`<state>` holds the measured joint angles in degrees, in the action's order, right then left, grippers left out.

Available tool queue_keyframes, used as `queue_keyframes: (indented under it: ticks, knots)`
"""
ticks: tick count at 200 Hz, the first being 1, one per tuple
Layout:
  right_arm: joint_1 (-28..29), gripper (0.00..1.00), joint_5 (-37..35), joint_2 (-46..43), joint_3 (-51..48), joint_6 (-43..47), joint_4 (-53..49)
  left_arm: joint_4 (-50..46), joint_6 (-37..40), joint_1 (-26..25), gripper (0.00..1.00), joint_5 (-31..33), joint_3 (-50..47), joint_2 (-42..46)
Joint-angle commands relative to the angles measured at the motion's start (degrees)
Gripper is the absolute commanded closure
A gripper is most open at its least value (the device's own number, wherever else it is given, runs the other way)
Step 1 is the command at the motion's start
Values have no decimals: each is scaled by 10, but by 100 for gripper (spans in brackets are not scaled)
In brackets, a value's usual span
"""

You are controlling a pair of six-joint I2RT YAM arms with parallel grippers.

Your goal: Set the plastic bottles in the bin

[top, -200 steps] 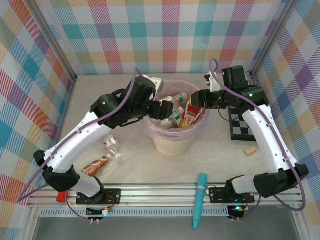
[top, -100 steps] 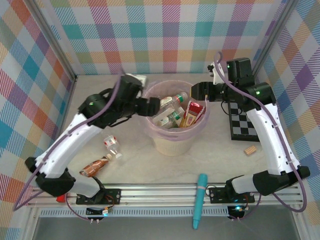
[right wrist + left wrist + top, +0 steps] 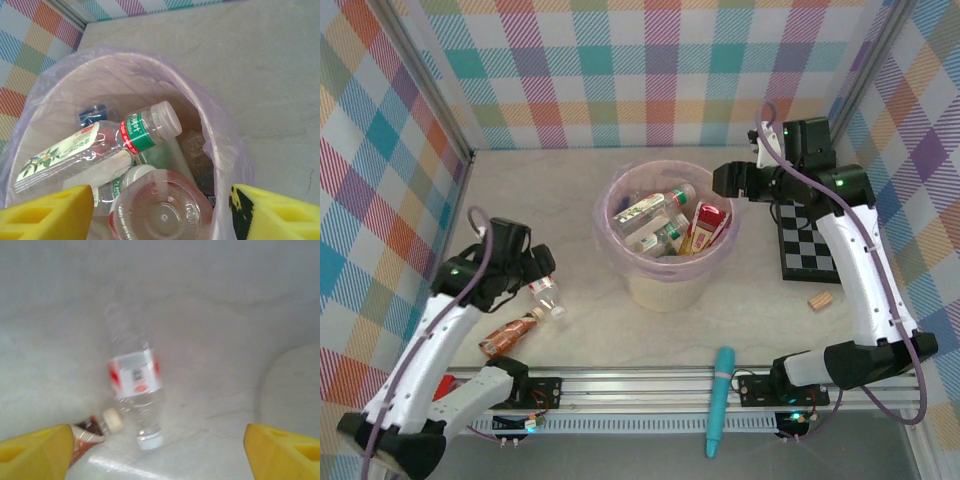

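Clear bottle (image 3: 136,390), red-white barcode label unreadable, lies left of the bin (image 3: 665,285) beside a copper-brown bottle (image 3: 510,332); a green-red-labelled bottle (image 3: 135,134) lies inside. Left gripper (image 3: 160,450) gapes empty over the clear one, right gripper (image 3: 160,215) over the bin.

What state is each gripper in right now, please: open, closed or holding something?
Left gripper: open, holding nothing.
Right gripper: open, holding nothing.
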<state>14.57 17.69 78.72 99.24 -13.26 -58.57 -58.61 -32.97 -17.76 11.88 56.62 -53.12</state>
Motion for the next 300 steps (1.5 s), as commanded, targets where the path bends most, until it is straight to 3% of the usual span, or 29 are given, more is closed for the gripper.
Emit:
queue_keyframes:
  ticks: [1, 69, 121, 166, 300]
  knots:
    - [-1, 28, 16, -1, -12, 1, 5, 95, -43, 37, 11, -15, -66, -10]
    - [-2, 27, 2, -19, -24, 16, -14, 272, -58, 82, 12, -44, -161, -148]
    - [-2, 27, 8, -16, -26, 10, -10, 332, -73, 82, 25, -60, -192, -210]
    - [-3, 27, -3, -18, -25, 12, -18, 333, -70, 82, 39, -59, -185, -219]
    - [-3, 27, 4, -12, -33, 10, -7, 228, -39, 82, 52, -66, -105, -120]
